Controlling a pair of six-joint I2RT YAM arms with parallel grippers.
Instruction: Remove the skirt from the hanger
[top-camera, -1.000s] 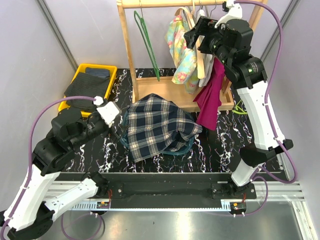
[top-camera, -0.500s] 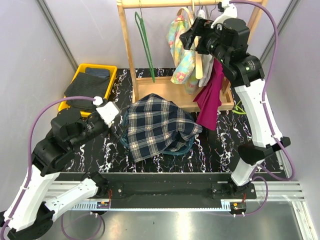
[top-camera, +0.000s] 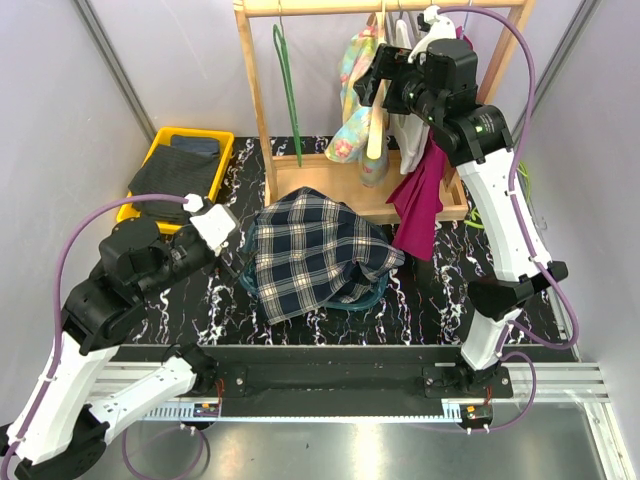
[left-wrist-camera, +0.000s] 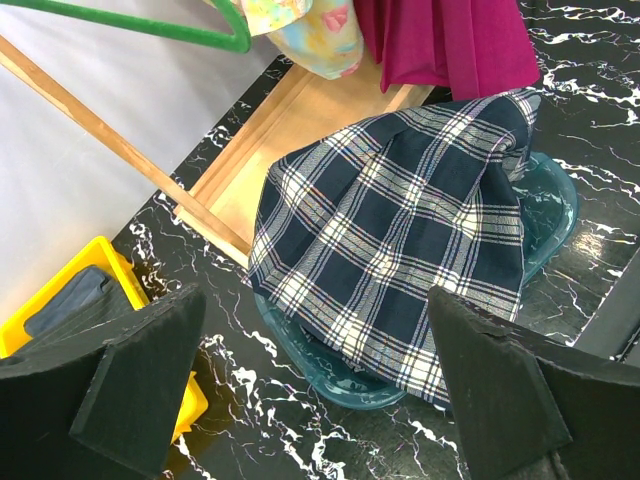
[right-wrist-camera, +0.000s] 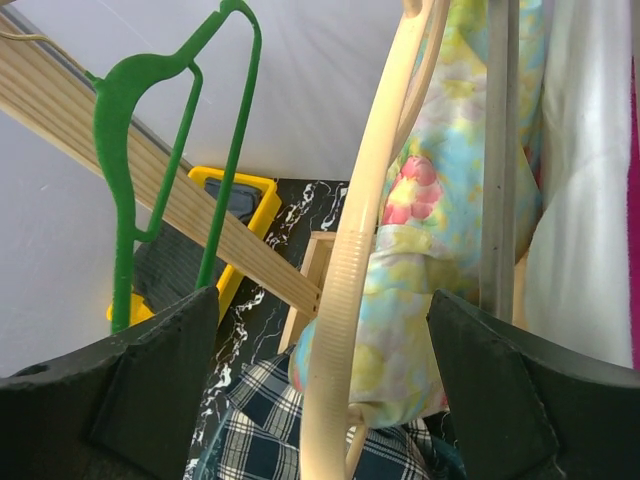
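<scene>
A pastel floral skirt hangs on a cream ribbed hanger from the rail of the wooden rack. My right gripper is up at the rail, open. In the right wrist view the cream hanger and the floral skirt stand between its spread fingers, touching neither. My left gripper is open and empty, well above a plaid skirt that lies heaped over a teal basin. The left wrist view shows the plaid skirt and the basin.
An empty green hanger hangs left of the floral skirt. A magenta garment and a white garment hang to its right. A yellow bin with dark cloth sits at the back left. The rack's wooden base lies behind the basin.
My right gripper has moved left along the rail, so the cream hanger now stands between its fingers. The floral skirt has swung left. The left arm has not moved.
</scene>
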